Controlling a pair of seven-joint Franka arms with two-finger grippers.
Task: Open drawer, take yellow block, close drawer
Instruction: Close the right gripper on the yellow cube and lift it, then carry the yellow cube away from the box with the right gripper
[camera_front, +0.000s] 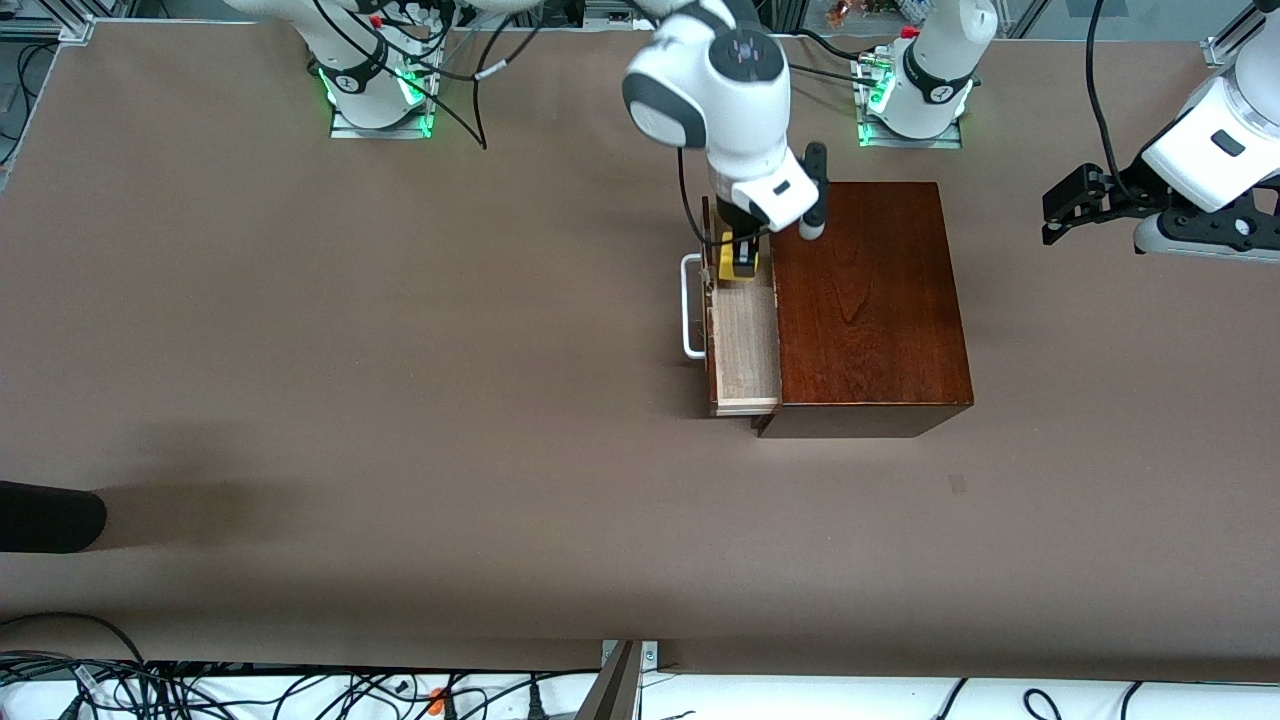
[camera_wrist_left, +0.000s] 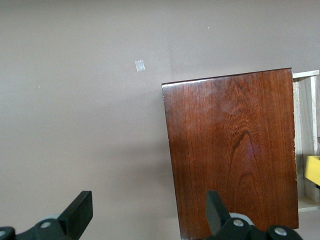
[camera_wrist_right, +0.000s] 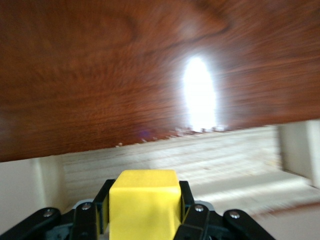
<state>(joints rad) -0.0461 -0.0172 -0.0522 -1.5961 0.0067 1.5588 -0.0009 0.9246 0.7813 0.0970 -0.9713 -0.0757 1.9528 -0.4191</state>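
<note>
Yellow block (camera_wrist_right: 144, 202): small plain-faced bright yellow cube, clamped between the right tool's (camera_front: 739, 257) black fingers, in the pulled-out drawer (camera_front: 745, 345) at its end nearest the arm bases. Drawer: pale wood interior, white bar handle (camera_front: 690, 305). Left tool (camera_wrist_left: 148, 212): fingers spread, empty, waiting over the counter (camera_front: 400, 400) toward the left arm's end.

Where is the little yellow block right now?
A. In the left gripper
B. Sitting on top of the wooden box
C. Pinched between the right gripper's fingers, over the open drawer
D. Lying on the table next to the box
C: the right gripper is shut on the yellow block over the pulled-out drawer, while the left gripper waits open and empty above the table.
</note>
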